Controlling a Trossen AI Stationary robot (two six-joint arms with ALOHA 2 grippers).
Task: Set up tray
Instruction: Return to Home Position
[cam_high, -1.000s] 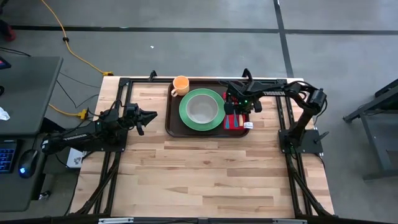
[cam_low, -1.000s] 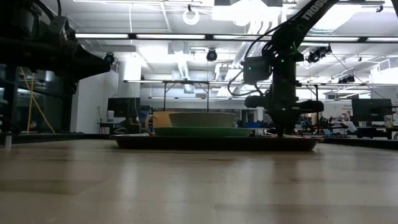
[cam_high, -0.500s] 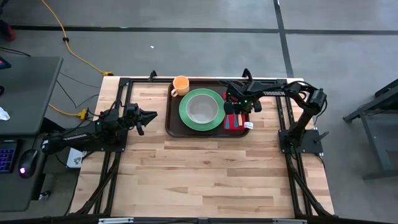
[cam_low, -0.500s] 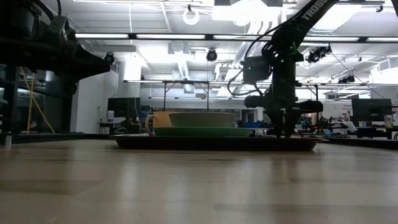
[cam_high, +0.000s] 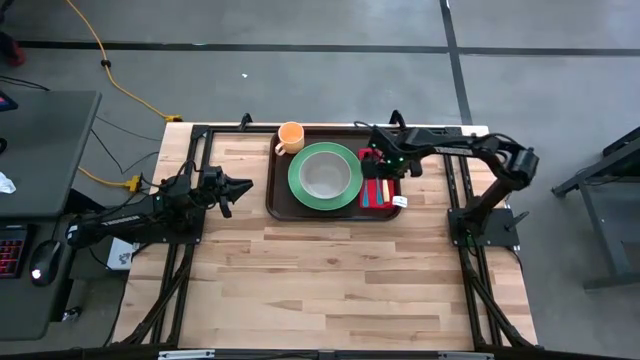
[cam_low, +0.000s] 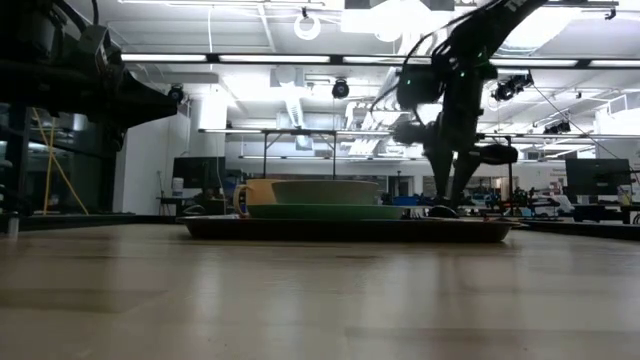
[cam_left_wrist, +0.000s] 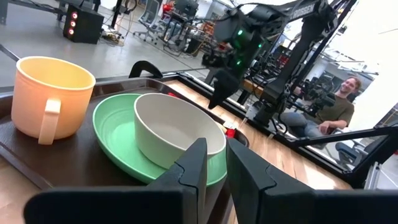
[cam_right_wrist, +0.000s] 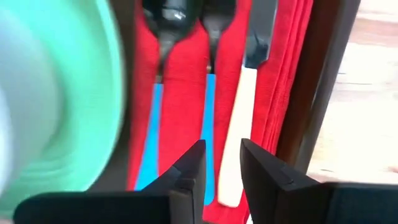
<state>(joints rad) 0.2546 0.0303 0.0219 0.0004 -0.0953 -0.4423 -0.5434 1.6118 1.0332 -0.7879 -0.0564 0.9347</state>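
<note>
- The right gripper (cam_right_wrist: 222, 148) is showing just a narrow gap between its fingers, with nothing in it and not touching anything.
- It's hanging over the right end of the tray (cam_high: 278, 200), at roughly 2 o'clock from the green plate (cam_high: 297, 182), and the low view shows it clear above the tray.
- The right arm (cam_high: 470, 150) is reaching in from the table's 3 o'clock side, elbow bent out past the table (cam_high: 330, 280) edge, forearm running across to the tray.
- Straight under that gripper the red napkin (cam_right_wrist: 183, 93) is lying inside the tray at 3 o'clock of the plate, just beside it.
- Sitting on the napkin side by side are two blue-handled pieces (cam_right_wrist: 149, 143) and a pale yellow knife (cam_right_wrist: 239, 124), the knife farthest from the plate.
- The tray itself is sitting at the far middle of the table, holding the plate with a whitish bowl (cam_high: 325, 176) on it, plus an orange mug (cam_high: 290, 137) at 11 o'clock of the plate.
- The left gripper (cam_left_wrist: 216, 144) is also only slightly parted and empty, waiting off the tray's 9 o'clock side and pointing at it, with the left arm (cam_high: 130, 212) lying low along the table's edge.
- A person (cam_left_wrist: 329, 112) is sitting in the room beyond the table.
</note>
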